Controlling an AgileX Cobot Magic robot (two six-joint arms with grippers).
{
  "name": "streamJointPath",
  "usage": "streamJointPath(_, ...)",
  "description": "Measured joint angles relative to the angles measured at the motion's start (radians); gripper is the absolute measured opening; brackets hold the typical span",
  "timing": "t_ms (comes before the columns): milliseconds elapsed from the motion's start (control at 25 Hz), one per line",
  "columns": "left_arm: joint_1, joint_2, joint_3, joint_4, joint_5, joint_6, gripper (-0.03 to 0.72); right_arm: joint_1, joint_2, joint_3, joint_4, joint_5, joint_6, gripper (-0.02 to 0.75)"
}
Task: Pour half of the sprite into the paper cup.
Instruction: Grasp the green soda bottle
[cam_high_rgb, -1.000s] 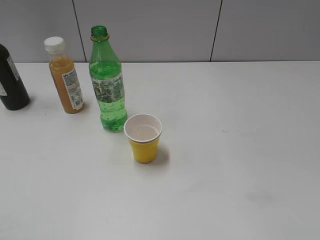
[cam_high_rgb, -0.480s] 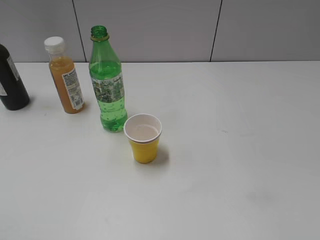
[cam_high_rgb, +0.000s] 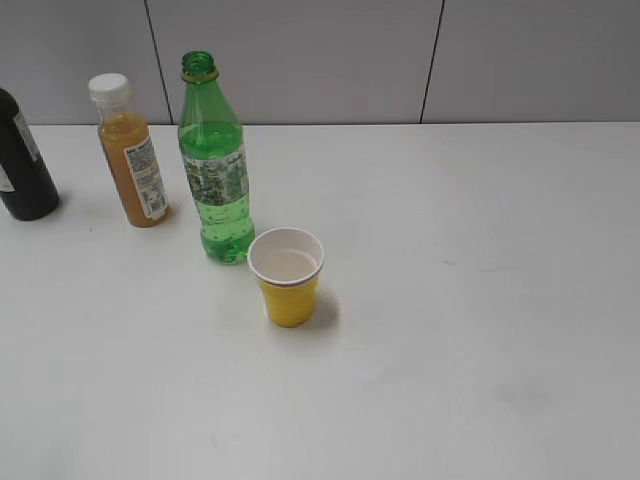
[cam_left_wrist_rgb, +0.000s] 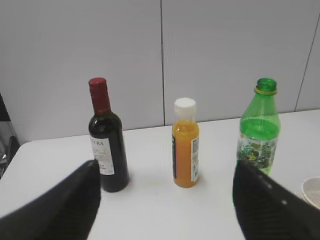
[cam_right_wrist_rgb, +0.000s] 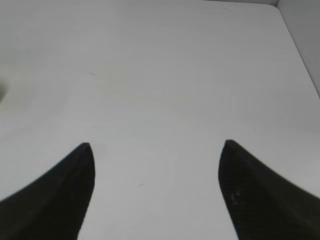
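Observation:
The sprite, a tall green capless bottle with a green-and-white label, stands upright on the white table. The paper cup, yellow outside and white inside, stands just right of and in front of it. In the left wrist view the sprite is at the right, partly behind my right finger, and the cup's rim shows at the right edge. My left gripper is open and empty, well short of the bottles. My right gripper is open and empty over bare table. Neither gripper shows in the exterior view.
An orange juice bottle with a white cap stands left of the sprite. A dark bottle stands at the far left edge; in the left wrist view it has a red cap. A grey wall lies behind the table.

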Motion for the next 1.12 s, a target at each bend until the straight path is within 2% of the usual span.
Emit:
streamJointPath(360,-0.023,0.296,0.000,-0.017,-0.273,0.040,0.627,0.000,0.000,0.000,0.000,0.000,0.000,0.582)
streamJointPath(600,-0.151,0.458,0.005,-0.014,-0.457,0.041,0.625,0.000,0.000,0.000,0.000,0.000,0.000,0.582)
streamJointPath(840,-0.286,0.604,0.082,-0.012,-0.685,0.043,0.620,0.000,0.000,0.000,0.000,0.000,0.000,0.582)
streamJointPath(1000,-0.315,0.697,0.101,-0.008,-0.775,0.034,0.615,0.000,0.000,0.000,0.000,0.000,0.000,0.582)
streamJointPath(1120,-0.317,0.773,0.101,-0.001,-0.863,-0.019,0.615,0.000,0.000,0.000,0.000,0.000,0.000,0.582)
